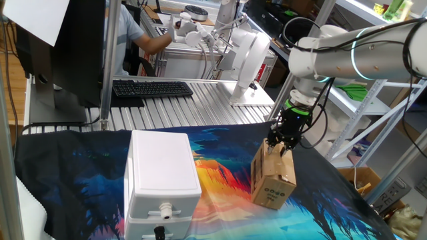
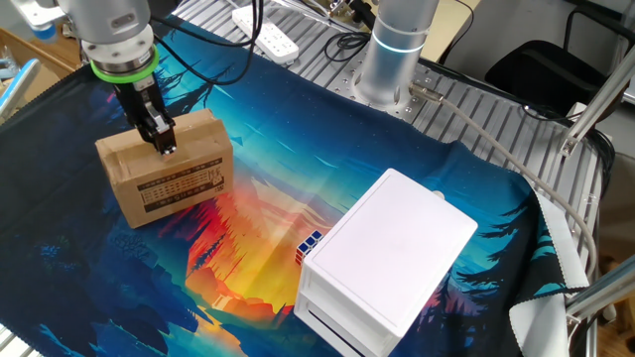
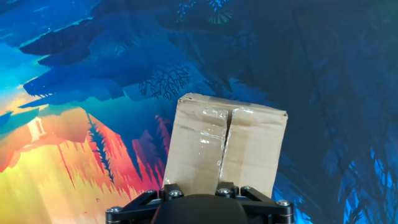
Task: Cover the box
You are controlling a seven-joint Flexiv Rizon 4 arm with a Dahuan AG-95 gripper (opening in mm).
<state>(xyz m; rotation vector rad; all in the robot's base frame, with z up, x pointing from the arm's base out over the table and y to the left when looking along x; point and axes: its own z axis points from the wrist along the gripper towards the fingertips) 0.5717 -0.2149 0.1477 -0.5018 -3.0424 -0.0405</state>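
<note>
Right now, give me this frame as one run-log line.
task: cover box | gripper: pointing down on box top | flaps: lying flat | grasp: unclear | nearby: white case

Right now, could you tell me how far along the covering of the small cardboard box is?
The cardboard box stands on the printed cloth, and in the hand view its two top flaps already lie flat, meeting along a seam. The gripper is down at the box top, jaws partly closed. Whether it grips anything is unclear. Left: letting go and lifting away.
</note>
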